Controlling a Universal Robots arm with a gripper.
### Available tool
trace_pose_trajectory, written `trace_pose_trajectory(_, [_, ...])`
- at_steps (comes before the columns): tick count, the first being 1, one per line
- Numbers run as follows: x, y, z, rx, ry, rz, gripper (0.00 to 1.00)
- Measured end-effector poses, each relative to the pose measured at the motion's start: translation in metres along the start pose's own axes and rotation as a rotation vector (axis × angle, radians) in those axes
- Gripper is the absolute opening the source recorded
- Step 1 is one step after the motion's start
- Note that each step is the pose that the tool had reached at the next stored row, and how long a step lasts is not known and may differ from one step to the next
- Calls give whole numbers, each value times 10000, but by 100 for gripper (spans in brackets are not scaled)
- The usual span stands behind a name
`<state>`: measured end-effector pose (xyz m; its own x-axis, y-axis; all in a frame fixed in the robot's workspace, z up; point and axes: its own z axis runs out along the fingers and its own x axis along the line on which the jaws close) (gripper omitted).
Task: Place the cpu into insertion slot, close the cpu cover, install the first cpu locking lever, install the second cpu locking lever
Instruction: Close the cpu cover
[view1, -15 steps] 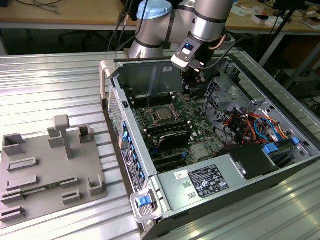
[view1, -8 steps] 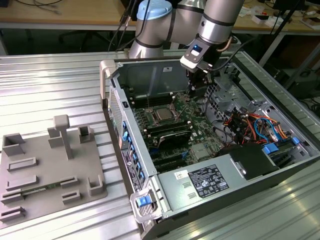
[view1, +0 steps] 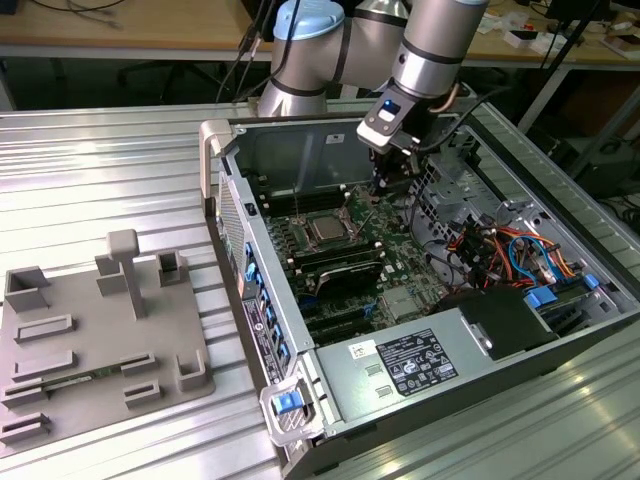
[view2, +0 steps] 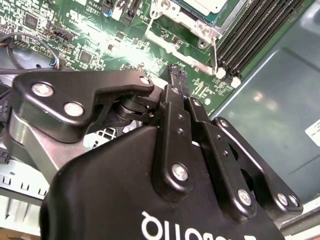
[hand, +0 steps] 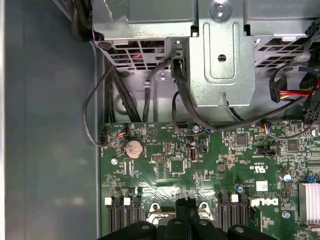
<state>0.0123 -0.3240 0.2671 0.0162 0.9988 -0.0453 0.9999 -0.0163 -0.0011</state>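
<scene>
Exterior view | cpu (view1: 328, 229) in insertion slot (view1: 309, 237), inside case (view1: 300, 150) | claw (view1: 384, 193) nearby

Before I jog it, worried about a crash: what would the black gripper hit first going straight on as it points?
Probably the green circuit board, just beside the silver metal cpu cover; the black gripper points at that spot. Depth is unclear, so the cover's edge could come first.

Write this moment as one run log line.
gripper shut, above motherboard | cpu seated in insertion slot | gripper apart from cpu
</scene>
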Motion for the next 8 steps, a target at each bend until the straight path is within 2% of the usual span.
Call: trace_pose_trajectory(8, [0, -60, 9, 17, 3, -1, 11])
